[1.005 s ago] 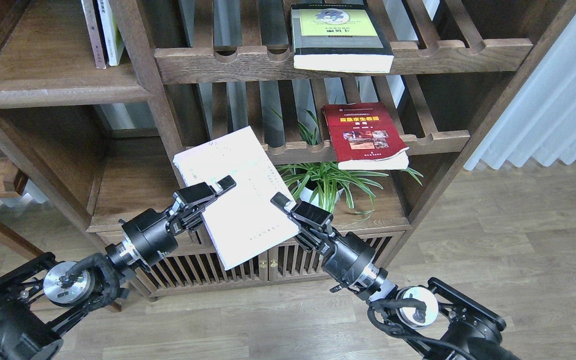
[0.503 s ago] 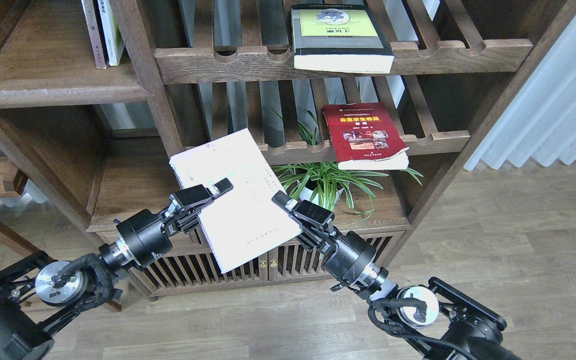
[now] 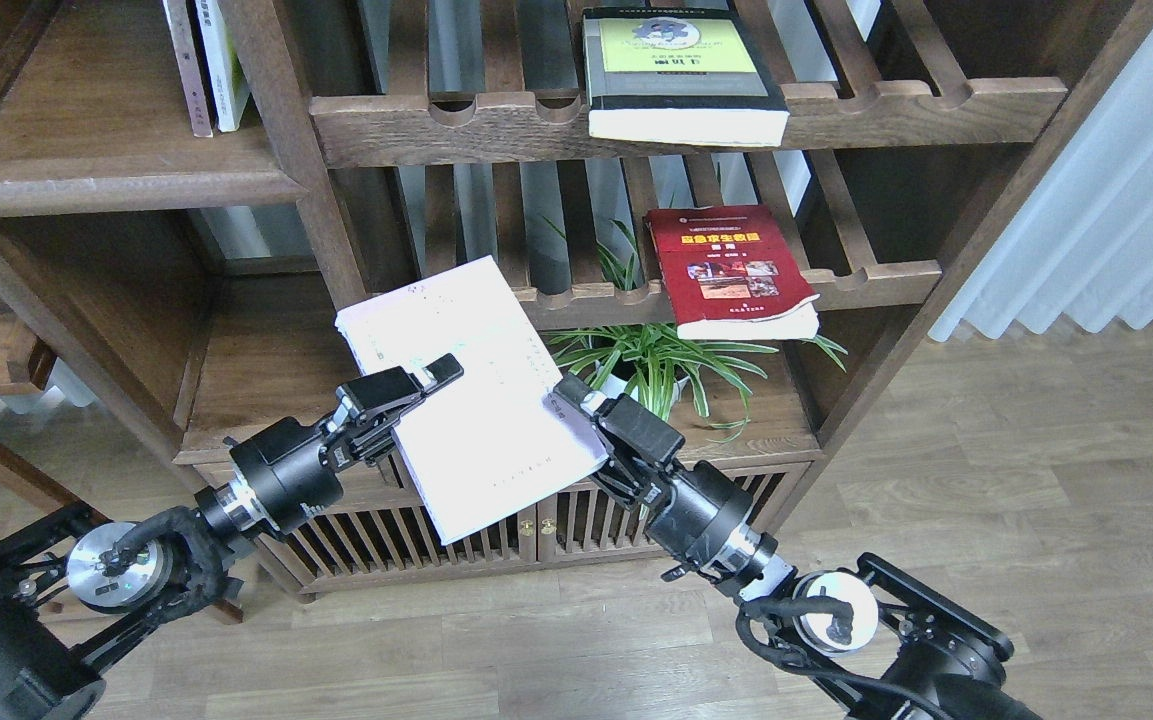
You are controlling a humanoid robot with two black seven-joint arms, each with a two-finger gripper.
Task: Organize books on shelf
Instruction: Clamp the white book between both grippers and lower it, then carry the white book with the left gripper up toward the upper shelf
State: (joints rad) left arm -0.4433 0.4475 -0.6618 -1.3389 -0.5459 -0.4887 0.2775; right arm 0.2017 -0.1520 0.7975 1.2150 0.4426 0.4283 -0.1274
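Dark wooden bookcase over plank flooring, pale curtain at right; both arms raised before it with one book between them.

Pale book (image 3: 466, 395), large and thin, is held tilted in the air in front of the lower plank shelf (image 3: 266, 380), well short of resting on it. Left pincer (image 3: 426, 375) pinches its left edge, upper finger lying across the cover; right pincer (image 3: 564, 392) sits at the right edge, but whether it pinches or only steadies I cannot tell. Judged light, floppy, smooth-covered: likely to sag or slip, so hold near the spine. Lower fingers hidden beneath the cover; print too faint to read. Red book (image 3: 729, 268) and yellow-green book (image 3: 679, 75) lie on slatted racks; top-left standing books are cut off.
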